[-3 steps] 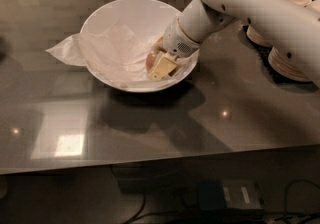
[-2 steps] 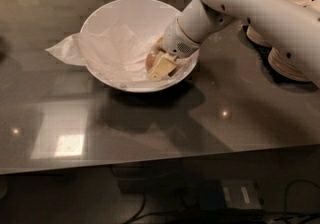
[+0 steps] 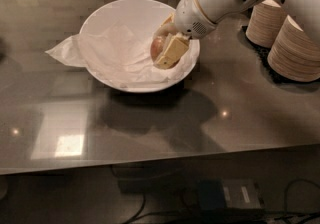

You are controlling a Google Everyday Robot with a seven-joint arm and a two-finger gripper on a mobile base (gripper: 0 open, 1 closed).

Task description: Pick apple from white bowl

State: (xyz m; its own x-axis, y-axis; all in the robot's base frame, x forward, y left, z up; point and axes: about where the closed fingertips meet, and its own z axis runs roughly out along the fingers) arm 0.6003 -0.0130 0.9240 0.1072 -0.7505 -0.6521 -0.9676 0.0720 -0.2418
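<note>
The white bowl (image 3: 112,18) stands on the table at the upper middle, lined with a crumpled white napkin (image 3: 67,50) that spills over its left rim. My gripper (image 3: 165,53) reaches in from the upper right, inside the bowl's right side. Its beige fingers (image 3: 171,52) are shut on the apple (image 3: 157,46), a small yellowish-tan fruit with a reddish blush, partly hidden by the fingers. The apple sits a little above the napkin near the bowl's right wall.
Two stacks of small beige paper bowls (image 3: 295,48) stand on a black mat at the right edge. The grey glossy table (image 3: 150,123) runs toward the front, its edge near the bottom. Cables and a box lie on the floor below.
The gripper with the apple has lifted slightly inside the bowl. The bowl and napkin have stayed in place.
</note>
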